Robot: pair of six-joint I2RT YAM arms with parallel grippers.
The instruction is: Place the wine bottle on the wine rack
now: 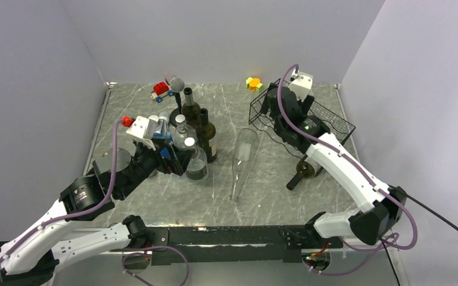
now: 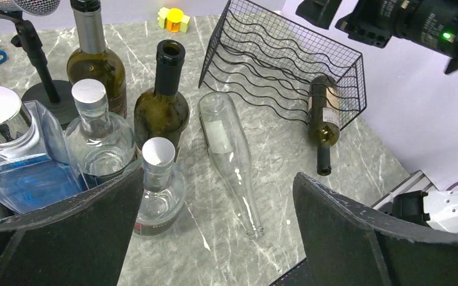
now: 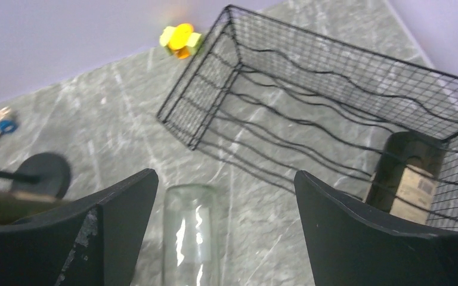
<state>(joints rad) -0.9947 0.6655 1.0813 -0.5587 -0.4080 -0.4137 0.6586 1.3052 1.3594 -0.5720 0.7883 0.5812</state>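
A dark green wine bottle (image 2: 324,116) lies in the near end of the black wire wine rack (image 2: 274,59), its neck poking out toward the table's front. In the top view my right arm partly hides this bottle (image 1: 301,173). My right gripper (image 3: 225,176) hangs open high over the left part of the rack (image 1: 328,122), to the right of a clear bottle (image 3: 191,232) lying on the table, and grips nothing. My left gripper (image 2: 217,179) is open and empty beside the cluster of standing bottles. Two more dark wine bottles (image 1: 206,134) stand there.
The clear bottle (image 1: 243,158) lies lengthwise mid-table between the arms. Clear stoppered bottles (image 2: 98,128) and a square bottle of blue liquid (image 2: 12,161) crowd my left gripper. A microphone on a stand (image 1: 176,83), a toy car (image 1: 162,89) and a yellow toy (image 1: 254,84) sit at the back.
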